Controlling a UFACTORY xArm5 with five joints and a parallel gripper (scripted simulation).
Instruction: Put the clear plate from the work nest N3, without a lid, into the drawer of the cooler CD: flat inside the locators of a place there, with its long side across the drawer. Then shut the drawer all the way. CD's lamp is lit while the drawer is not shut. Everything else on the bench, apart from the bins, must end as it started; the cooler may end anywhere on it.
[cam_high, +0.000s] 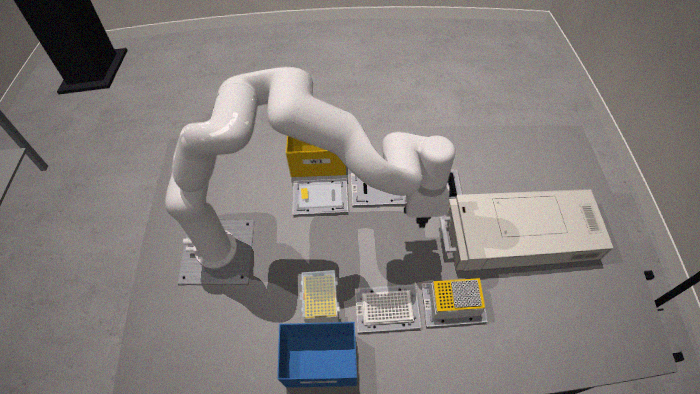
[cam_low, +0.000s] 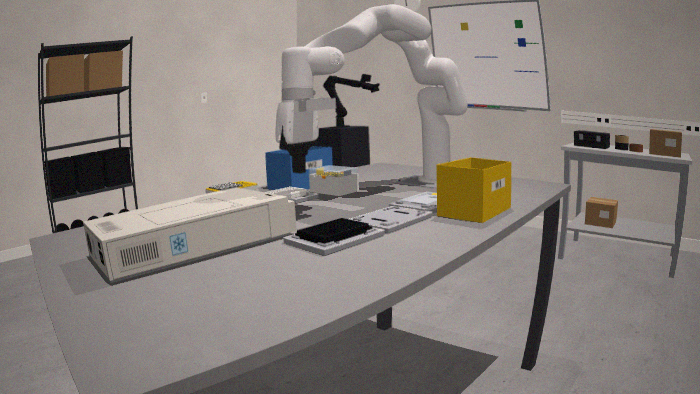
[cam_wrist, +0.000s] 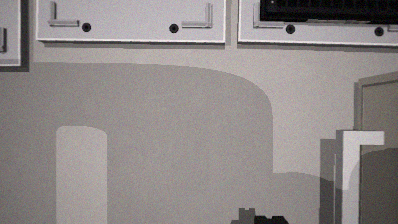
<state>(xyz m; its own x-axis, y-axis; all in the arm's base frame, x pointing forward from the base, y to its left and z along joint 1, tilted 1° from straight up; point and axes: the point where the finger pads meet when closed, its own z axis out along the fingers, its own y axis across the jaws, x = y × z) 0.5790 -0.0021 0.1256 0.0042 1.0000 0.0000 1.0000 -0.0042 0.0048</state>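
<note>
Black two-finger gripper (cam_high: 423, 221): fingers fully closed, holding nothing, above grey counter (cam_high: 500, 100), beside long beige box-shaped cooler (cam_high: 530, 227).

Bare bench lay below the closed gripper (cam_high: 423, 222).
The cooler (cam_high: 530, 227) blocked one side; a nest holding a black plate (cam_low: 332, 230) stood beyond.

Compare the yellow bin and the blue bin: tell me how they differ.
Colour: the yellow bin is yellow, the blue bin blue.
Place: the yellow bin stands on the far side of the nest rows from the blue bin.
Cover: in the top view the arm hides part of the yellow bin, while the blue bin shows whole.
Shared: both are open-topped boxes standing upright on the bench.
</note>
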